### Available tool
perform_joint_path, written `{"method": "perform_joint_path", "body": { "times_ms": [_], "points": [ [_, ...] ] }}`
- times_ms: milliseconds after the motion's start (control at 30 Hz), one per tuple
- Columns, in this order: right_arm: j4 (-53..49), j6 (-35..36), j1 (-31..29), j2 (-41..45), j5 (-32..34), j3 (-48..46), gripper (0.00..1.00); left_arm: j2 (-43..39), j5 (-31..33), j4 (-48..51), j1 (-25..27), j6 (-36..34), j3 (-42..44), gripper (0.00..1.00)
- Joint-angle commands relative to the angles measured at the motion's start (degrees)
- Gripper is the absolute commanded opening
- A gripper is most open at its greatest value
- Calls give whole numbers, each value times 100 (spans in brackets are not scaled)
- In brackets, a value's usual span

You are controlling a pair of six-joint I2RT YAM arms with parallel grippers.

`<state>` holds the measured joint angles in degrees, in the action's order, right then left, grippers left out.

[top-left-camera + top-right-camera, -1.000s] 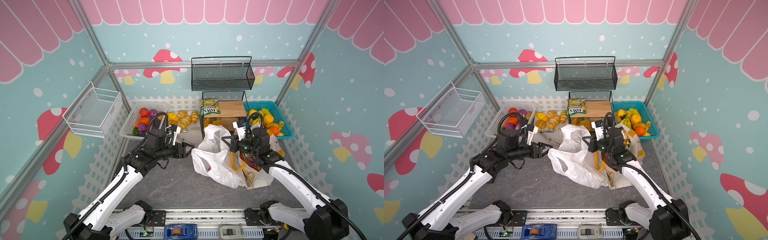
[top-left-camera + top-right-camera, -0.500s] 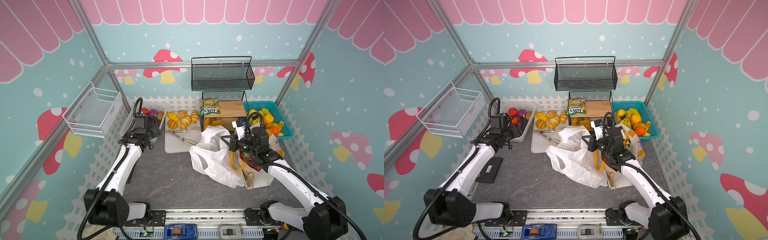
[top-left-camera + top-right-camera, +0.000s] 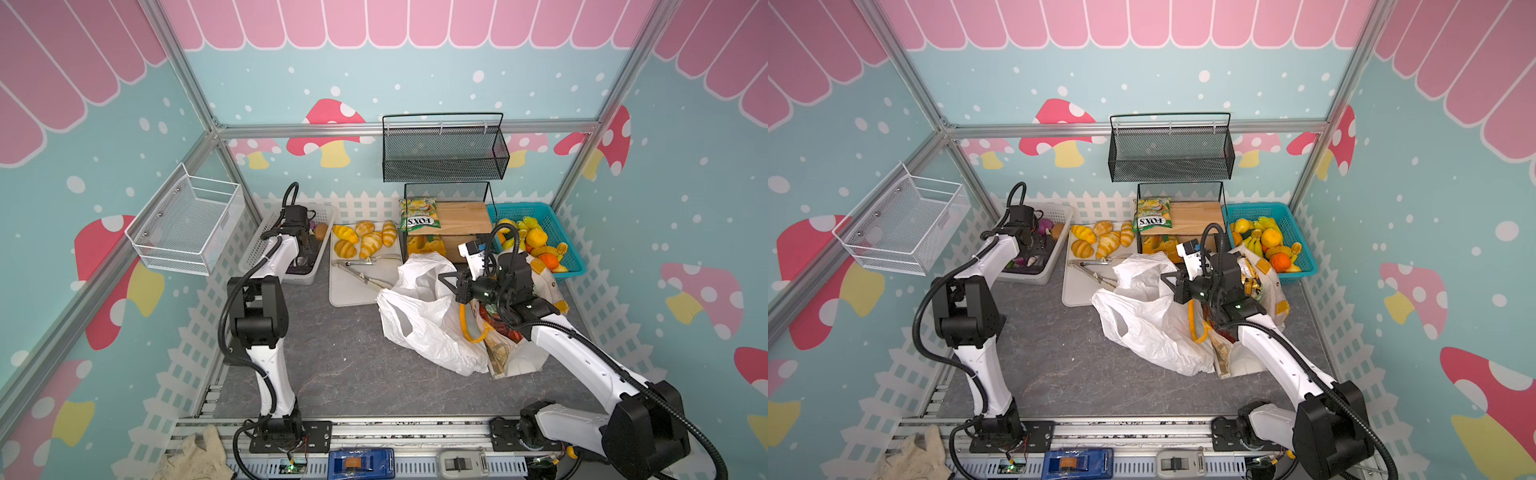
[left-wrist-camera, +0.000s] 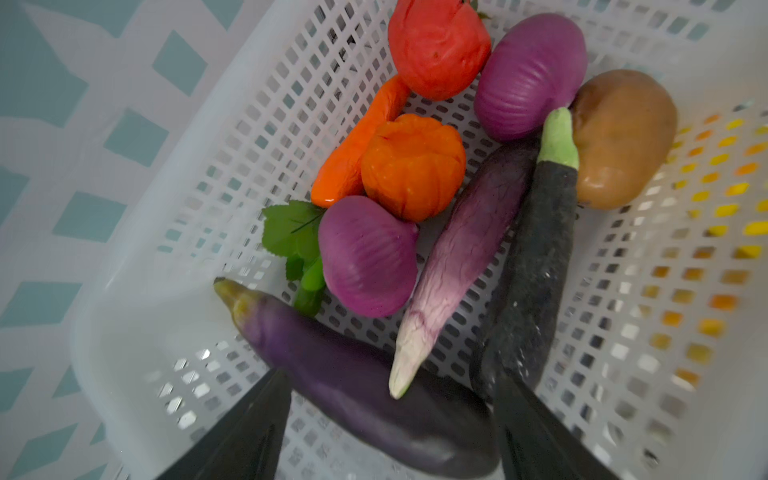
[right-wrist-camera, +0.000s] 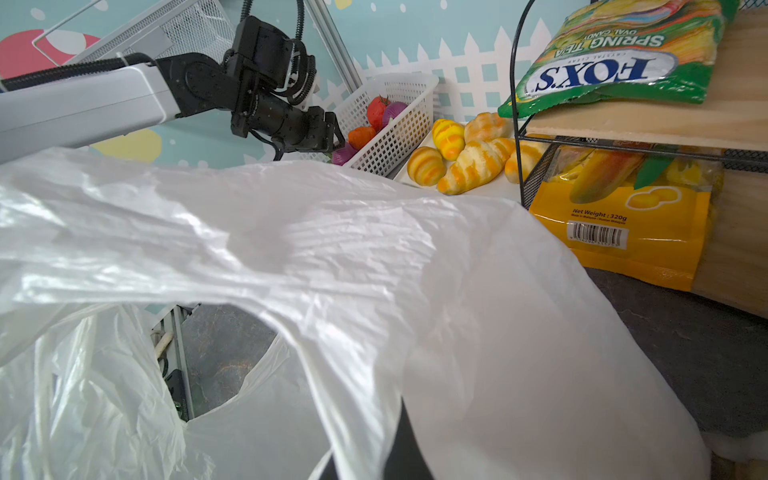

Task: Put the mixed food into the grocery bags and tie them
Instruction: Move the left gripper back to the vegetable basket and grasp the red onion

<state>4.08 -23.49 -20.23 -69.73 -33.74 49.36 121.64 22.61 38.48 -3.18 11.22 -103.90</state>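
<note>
Fingers (image 4: 249,432) of left gripper (image 4: 386,419) spread wide, nothing between them, hanging just above dark eggplant (image 4: 365,390) in white basket (image 3: 286,272), far left. Change: a second ago this arm reached toward white plastic bag (image 3: 419,320) at centre; now it has swung back to the basket, elbow folded high, wrist pointing down. Probably means next pick starting: purple onion (image 4: 368,257), ribbed orange one (image 4: 413,166), carrot (image 4: 357,145) all unbagged. Right gripper (image 3: 448,282) unmoved, clamped on bag's rim, holding mouth up, forearm stretched from near right. Tote (image 3: 544,286) just right of it. No tying yet.
</note>
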Motion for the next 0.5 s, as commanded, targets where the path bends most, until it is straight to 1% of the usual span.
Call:
{"method": "perform_joint_path", "body": {
  "times_ms": [0, 133, 200, 367, 467],
  "points": [
    [92, 172, 28, -91, -86, 157, 1, 419, 153, 488, -139, -225, -561, 78],
    [92, 216, 28, -184, -90, 160, 1, 899, 190, 744, -244, -172, -1077, 77],
    [94, 220, 28, -228, -93, 161, 2, 1051, 78, 755, -298, -151, -1226, 76],
    [93, 230, 28, -352, -121, 206, 1, 1460, 93, 921, -389, -202, -1688, 77],
    [94, 222, 28, -391, -129, 228, 1, 1615, -19, 960, -471, -191, -1849, 77]
  ]
}}
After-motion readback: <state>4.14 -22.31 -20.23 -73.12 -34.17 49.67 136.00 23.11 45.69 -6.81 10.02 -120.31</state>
